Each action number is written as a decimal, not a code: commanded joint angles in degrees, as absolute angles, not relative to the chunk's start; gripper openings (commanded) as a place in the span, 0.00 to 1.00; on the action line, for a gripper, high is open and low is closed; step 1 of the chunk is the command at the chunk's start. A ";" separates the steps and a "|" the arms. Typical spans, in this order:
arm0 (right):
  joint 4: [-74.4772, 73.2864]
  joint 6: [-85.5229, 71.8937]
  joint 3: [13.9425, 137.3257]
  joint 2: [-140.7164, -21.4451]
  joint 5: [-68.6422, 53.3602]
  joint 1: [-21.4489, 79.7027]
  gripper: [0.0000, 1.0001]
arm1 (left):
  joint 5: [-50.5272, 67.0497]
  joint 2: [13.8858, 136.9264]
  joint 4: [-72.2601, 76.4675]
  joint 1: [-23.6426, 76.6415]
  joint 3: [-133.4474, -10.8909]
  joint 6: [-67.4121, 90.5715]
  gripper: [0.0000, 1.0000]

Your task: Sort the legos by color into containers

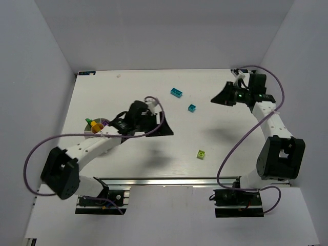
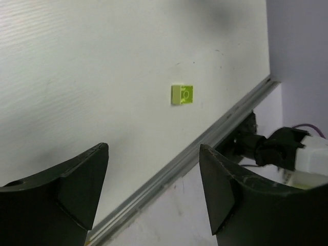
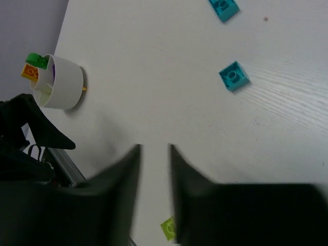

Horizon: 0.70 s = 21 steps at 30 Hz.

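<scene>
1. Hovering over the white table [image 1: 128, 82], my left pincer [image 2: 152, 154] has its two dark fingers spread wide, with nothing between them but bare tabletop.
2. Ahead of those fingers lies a lime green brick [image 2: 183, 95], flat on the table with its hollow underside up, near the metal rail [image 2: 169, 171] that runs along the table's near edge.
3. My right pincer [image 3: 155, 154] is raised at the far right of the table. Its fingers look blurred, with a narrow strip of table showing between them, so it is parted a little and grips nothing.
4. Two cyan bricks lie in the middle of the far half of the table, near each other but not touching: a longer cyan brick [image 1: 176, 92] farther back and a square cyan brick [image 1: 191, 107] nearer to me.
5. The round white bowl [image 3: 66, 84] stands on the left side of the table, just beside my left arm.
6. A green brick [image 3: 37, 60] and an orange brick [image 3: 29, 72] show at the bowl's rim, and something purple is inside. I cannot tell which wedge each one sits in.
</scene>
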State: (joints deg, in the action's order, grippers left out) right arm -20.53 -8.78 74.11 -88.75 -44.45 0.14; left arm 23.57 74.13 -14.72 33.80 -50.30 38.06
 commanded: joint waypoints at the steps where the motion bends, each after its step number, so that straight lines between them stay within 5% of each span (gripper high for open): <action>1: -9.76 -15.73 68.13 -82.80 -51.50 -5.00 0.00 | 8.40 82.50 -22.40 42.43 -59.65 37.52 0.81; 5: -6.06 -17.05 64.07 -77.97 -51.95 -10.36 0.00 | -4.43 96.04 -29.25 52.54 -71.17 39.46 0.64; 7: -7.29 -16.35 64.25 -77.08 -51.68 -14.58 0.00 | -8.33 103.84 -34.00 57.20 -78.55 41.38 0.37; 9: -7.38 -16.26 64.07 -76.29 -52.29 -17.39 0.00 | -14.48 108.08 -38.12 61.41 -85.21 43.06 0.26; 11: -7.47 -16.26 63.46 -76.20 -54.22 -19.06 0.00 | -17.91 113.35 -39.72 63.88 -89.10 43.94 0.27; 13: -7.03 -16.61 62.93 -76.55 -57.12 -20.12 0.00 | -19.94 116.79 -43.32 66.61 -95.43 45.52 0.49; 16: -6.94 -17.05 62.66 -77.34 -59.76 -21.18 0.00 | -22.14 123.30 -49.56 68.55 -103.96 47.46 0.68; 21: -6.68 -16.44 62.06 -75.59 -59.68 -21.97 0.00 | -21.01 124.89 -47.56 69.79 -104.50 47.81 0.77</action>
